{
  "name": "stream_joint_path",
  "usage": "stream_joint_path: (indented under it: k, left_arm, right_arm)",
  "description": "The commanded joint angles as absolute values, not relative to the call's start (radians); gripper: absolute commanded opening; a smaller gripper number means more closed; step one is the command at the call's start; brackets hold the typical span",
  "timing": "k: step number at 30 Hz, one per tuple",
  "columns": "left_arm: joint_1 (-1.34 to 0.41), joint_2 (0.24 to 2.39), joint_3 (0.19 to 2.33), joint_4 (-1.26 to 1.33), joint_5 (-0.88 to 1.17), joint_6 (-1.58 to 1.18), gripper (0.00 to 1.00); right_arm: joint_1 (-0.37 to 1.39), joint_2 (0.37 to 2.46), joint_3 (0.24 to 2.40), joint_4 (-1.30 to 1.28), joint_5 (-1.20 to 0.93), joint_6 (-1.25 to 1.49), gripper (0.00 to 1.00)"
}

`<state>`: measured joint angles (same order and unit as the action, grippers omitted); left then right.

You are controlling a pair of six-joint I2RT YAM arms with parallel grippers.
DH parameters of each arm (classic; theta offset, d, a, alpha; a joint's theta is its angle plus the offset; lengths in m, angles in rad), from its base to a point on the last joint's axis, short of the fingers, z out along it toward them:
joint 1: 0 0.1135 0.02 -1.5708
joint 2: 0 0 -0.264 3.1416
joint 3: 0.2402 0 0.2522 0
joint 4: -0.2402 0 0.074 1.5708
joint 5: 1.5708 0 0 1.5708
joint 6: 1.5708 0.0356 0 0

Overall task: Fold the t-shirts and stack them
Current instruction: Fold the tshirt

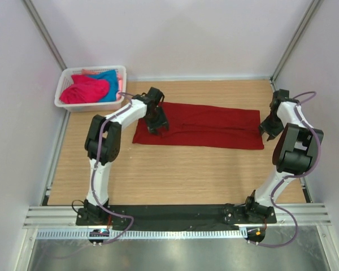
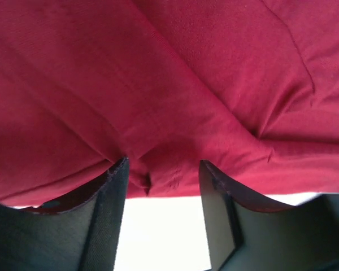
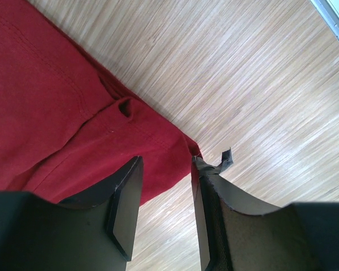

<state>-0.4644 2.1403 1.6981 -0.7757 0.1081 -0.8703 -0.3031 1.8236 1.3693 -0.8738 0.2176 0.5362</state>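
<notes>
Wooden tabletop (image 1: 175, 169) under me, pale walls on three sides, and the dark red t-shirt (image 1: 209, 124) lying across the far half of it as a long flat band. Its long axis runs left to right, one short end toward each of my arms, with the left end skewed a little. My left gripper (image 1: 157, 129) is down on that left end; from the left wrist view the jaws stand apart with a small pucker of the shirt's edge sitting between them, not pressed by either finger (image 2: 110, 203). My right gripper (image 1: 269, 132) is at the opposite end, jaws also apart, straddling the shirt's corner, whose tip just brushes the right-hand finger (image 3: 214, 197); bare wood lies beyond it. At the back left corner, well apart from the red shirt, stands the white lattice basket (image 1: 62, 90), holding the pink t-shirt (image 1: 85, 91) crumpled in front and the turquoise t-shirt (image 1: 110, 79) behind it. My left forearm passes just beside the basket's near right corner.
</notes>
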Motion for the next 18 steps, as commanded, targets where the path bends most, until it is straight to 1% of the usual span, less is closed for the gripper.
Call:
stream_joint_path:
  k: [1, 2, 3, 5, 6, 8, 9, 12, 18]
  left_arm:
    - [-0.471, 2.16, 1.758, -0.744, 0.124, -0.92, 0.53]
    - [-0.472, 2.164, 1.772, -0.744, 0.117, -0.92, 0.51]
    - [-0.474, 2.172, 1.782, -0.742, 0.103, -0.92, 0.46]
    - [-0.476, 2.177, 1.805, -0.744, 0.088, -0.911, 0.42]
    - [-0.477, 2.181, 1.831, -0.744, 0.081, -0.908, 0.36]
    - [-0.479, 2.194, 1.861, -0.749, 0.066, -0.897, 0.32]
    - [-0.482, 2.198, 1.888, -0.758, 0.064, -0.891, 0.25]
    - [-0.485, 2.227, 1.948, -0.787, 0.049, -0.871, 0.18]
    - [-0.488, 2.266, 2.003, -0.729, 0.043, -0.807, 0.18]
  right_arm:
    - [-0.305, 1.809, 1.4, -0.88, 0.199, 0.532, 0.47]
    - [-0.305, 1.806, 1.404, -0.879, 0.199, 0.531, 0.46]
    - [-0.305, 1.805, 1.404, -0.88, 0.196, 0.531, 0.47]
    - [-0.305, 1.809, 1.407, -0.879, 0.184, 0.534, 0.47]
    - [-0.304, 1.81, 1.404, -0.877, 0.181, 0.534, 0.46]
    - [-0.304, 1.812, 1.397, -0.874, 0.175, 0.535, 0.46]
    - [-0.305, 1.812, 1.394, -0.87, 0.173, 0.535, 0.46]
    - [-0.304, 1.818, 1.388, -0.868, 0.166, 0.532, 0.46]
    - [-0.305, 1.828, 1.391, -0.865, 0.155, 0.535, 0.46]
